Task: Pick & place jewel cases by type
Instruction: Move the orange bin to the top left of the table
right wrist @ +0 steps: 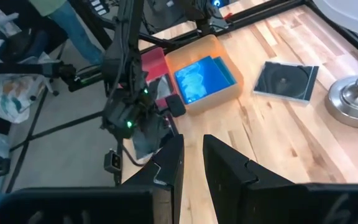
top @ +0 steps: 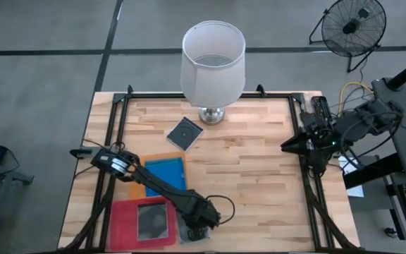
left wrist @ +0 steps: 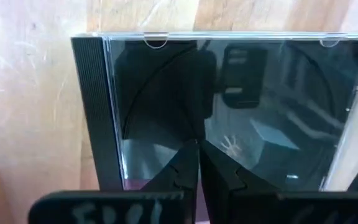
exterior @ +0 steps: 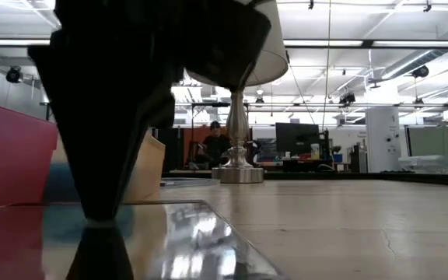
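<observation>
Jewel cases are spread over the bench point(top: 259, 176): one dark transparent case point(top: 185, 133) lies flat near the lamp base point(top: 212, 115), a blue one point(top: 166, 173) sits in the orange tray point(top: 138, 190), a grey one point(top: 152, 219) rests in the magenta tray point(top: 122, 226), and another dark case point(left wrist: 229, 112) lies directly under the left end effector point(top: 201, 224), just beside that tray, fingers pressed together on its lid. The right end effector point(top: 291, 146) waits at the bench's right edge, fingers slightly apart and empty, nearer to the lamp-side case. The arm hides the rest of the case in the high view, so any grip is unclear.
</observation>
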Tool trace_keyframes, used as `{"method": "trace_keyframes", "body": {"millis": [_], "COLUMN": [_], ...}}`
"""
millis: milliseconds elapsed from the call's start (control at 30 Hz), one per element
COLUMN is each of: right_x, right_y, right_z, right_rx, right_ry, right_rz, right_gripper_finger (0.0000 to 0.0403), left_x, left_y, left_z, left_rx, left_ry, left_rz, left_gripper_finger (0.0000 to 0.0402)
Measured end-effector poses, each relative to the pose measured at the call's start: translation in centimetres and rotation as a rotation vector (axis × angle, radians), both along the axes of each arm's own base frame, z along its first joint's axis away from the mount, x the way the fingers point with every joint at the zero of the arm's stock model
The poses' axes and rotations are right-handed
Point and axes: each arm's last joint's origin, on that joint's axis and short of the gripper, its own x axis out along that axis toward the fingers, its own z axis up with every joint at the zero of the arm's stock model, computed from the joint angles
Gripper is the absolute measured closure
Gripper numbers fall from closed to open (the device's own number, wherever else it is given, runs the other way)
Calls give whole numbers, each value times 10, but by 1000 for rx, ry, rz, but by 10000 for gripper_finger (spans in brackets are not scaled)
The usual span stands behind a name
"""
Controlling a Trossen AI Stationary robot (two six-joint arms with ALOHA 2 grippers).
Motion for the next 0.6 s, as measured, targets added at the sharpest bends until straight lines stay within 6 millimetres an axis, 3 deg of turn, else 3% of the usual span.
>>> {"method": "trace_keyframes", "body": {"millis": [300,600], "right_x": [-10,-16], "right_y": [-6,-10], "right_z": [3,4], "right_rx": [-5,-20], "right_ry": [-31,-45], "right_rz": [-14,-8], "right_gripper_finger": [346,346], "left_x": [10,33], "left_y": [9,36], "left_z": [-1,1], "left_rx": [-28,-1], "left_ry": [-37,-169], "left_rz": [3,65], "left_gripper_finger": [402,402]}}
